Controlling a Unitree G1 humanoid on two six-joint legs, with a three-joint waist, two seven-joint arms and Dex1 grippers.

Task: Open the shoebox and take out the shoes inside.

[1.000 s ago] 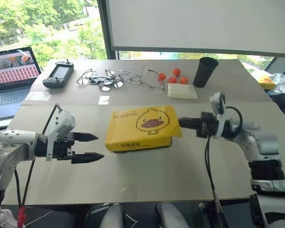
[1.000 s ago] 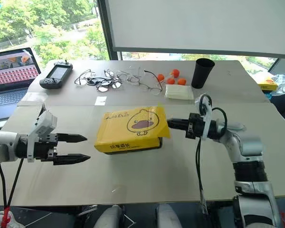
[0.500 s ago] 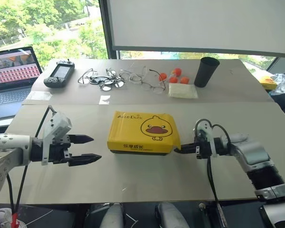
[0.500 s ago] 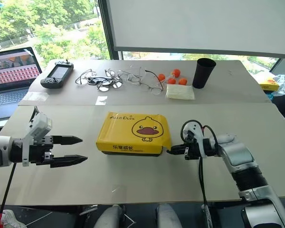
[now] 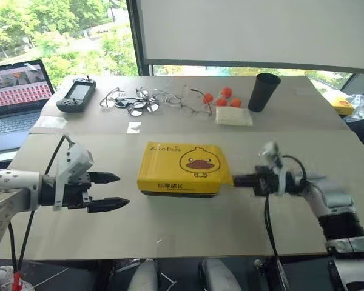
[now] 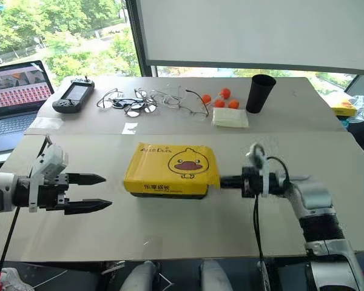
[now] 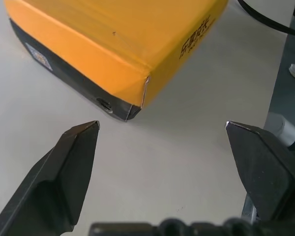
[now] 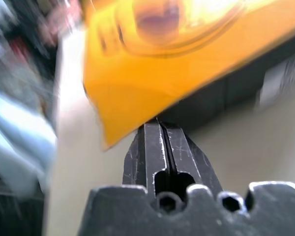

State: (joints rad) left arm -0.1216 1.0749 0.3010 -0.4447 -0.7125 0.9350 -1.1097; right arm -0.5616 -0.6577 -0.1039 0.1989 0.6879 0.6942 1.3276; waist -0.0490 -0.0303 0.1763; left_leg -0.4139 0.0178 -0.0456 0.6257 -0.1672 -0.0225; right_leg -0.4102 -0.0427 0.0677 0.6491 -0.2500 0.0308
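The flat rectangular yellow cardboard shoebox, duck face on its lid and dark sides, lies closed between the grippers: well ahead of the left gripper, and seemingly touching the right gripper at its lid corner.

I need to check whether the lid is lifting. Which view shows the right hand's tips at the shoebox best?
The right wrist view: the shut right hand has its tips under the lid's yellow corner of the shoebox. The eye views show that hand at the box's right end from above; the left wrist view shows the box's other corner.
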